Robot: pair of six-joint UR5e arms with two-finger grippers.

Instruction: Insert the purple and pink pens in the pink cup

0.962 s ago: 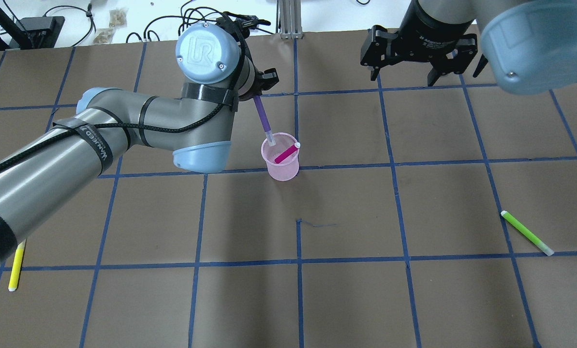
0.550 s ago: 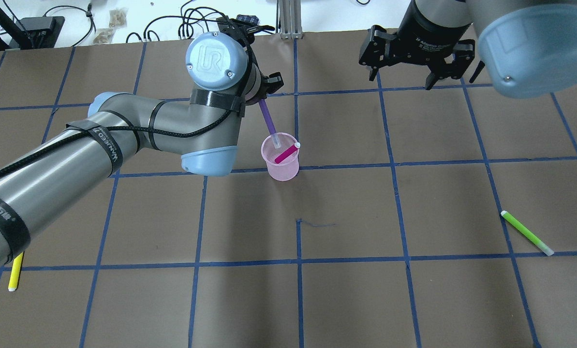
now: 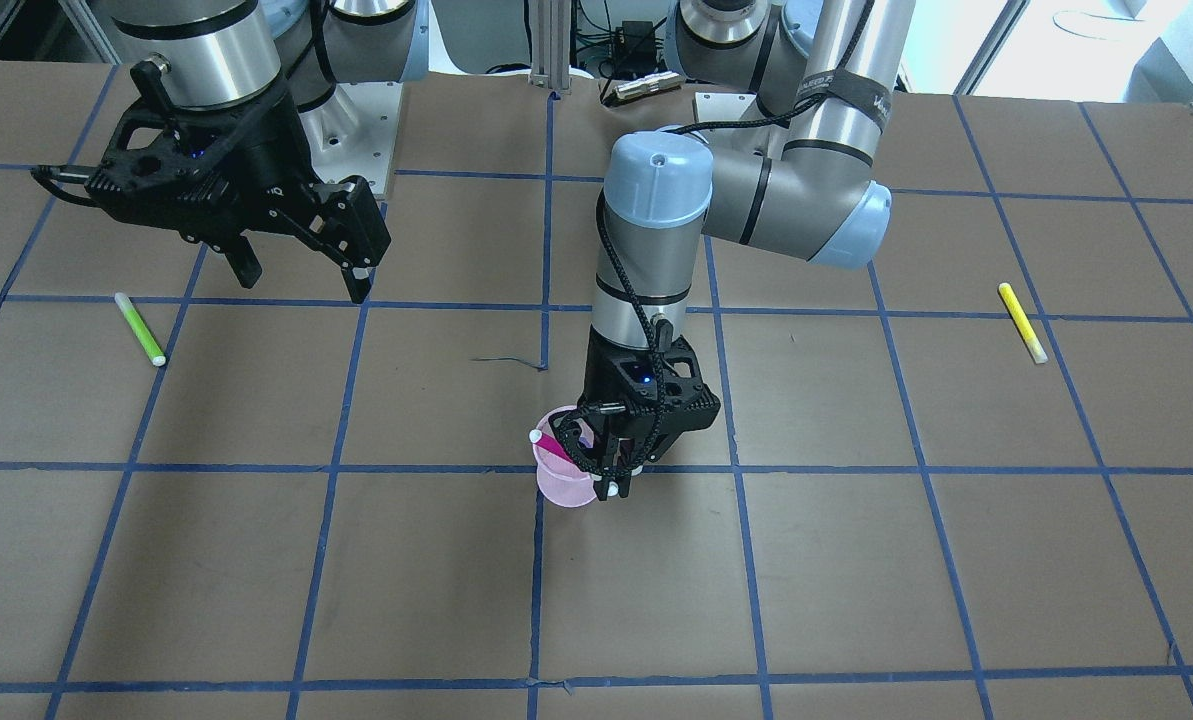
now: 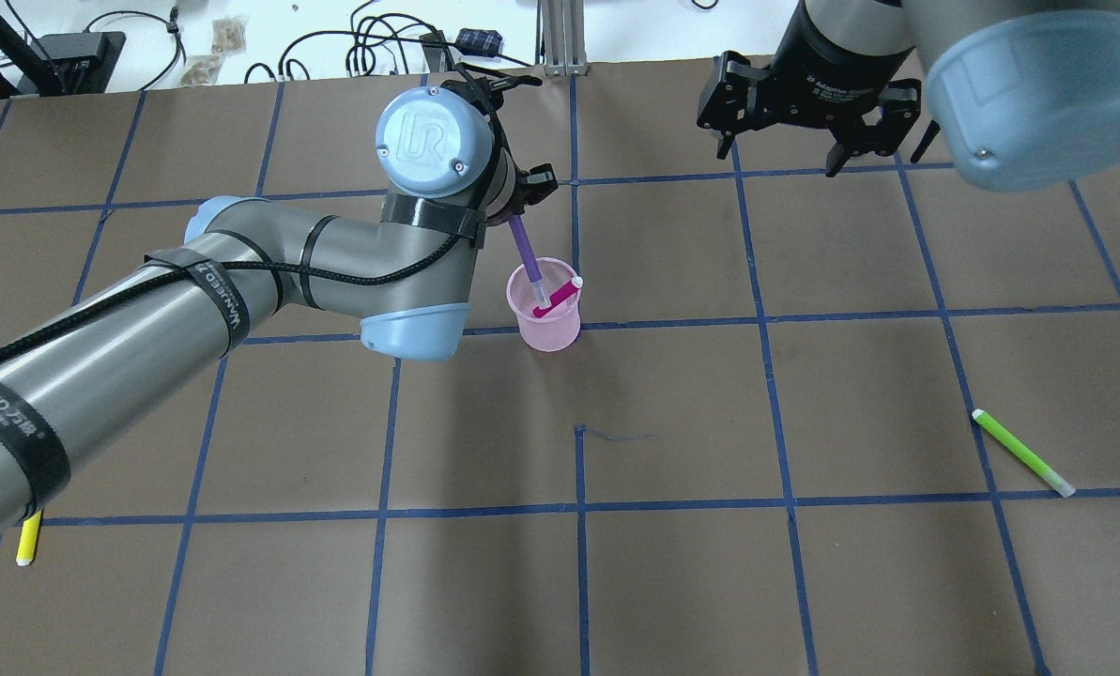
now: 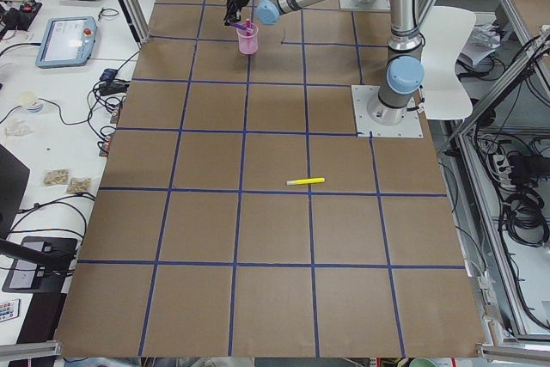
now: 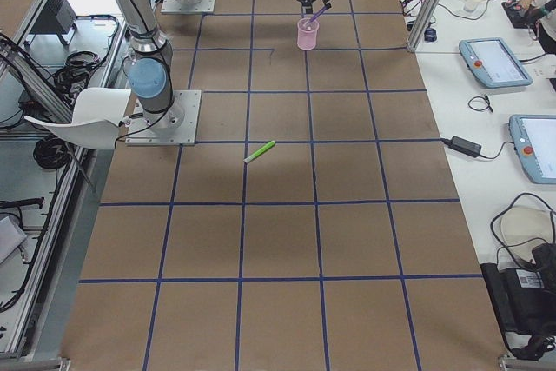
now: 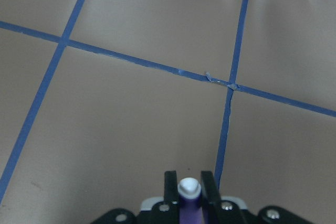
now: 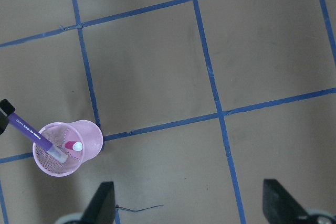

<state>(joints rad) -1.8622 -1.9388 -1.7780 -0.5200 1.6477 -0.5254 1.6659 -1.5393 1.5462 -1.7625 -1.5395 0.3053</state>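
Note:
The pink cup (image 4: 546, 327) stands upright near the table's middle. The pink pen (image 4: 560, 296) leans inside it, white cap at the rim. My left gripper (image 3: 611, 470) is shut on the purple pen (image 4: 525, 246), just above and beside the cup. The purple pen is tilted, with its lower tip inside the cup. The left wrist view shows the pen's white end (image 7: 188, 187) between the fingers (image 7: 170, 182). The right wrist view shows the cup (image 8: 86, 129) with both pens in it. My right gripper (image 4: 783, 141) is open and empty, high over the far right of the table.
A green pen (image 4: 1022, 453) lies on the table at the right. A yellow pen (image 4: 27, 537) lies at the near left, partly under my left arm. Cables and devices (image 4: 362, 47) lie beyond the table's far edge.
My left arm has moved right and down, and the purple pen's tip has gone from the cup's rim deeper into the cup. The right arm has barely moved.

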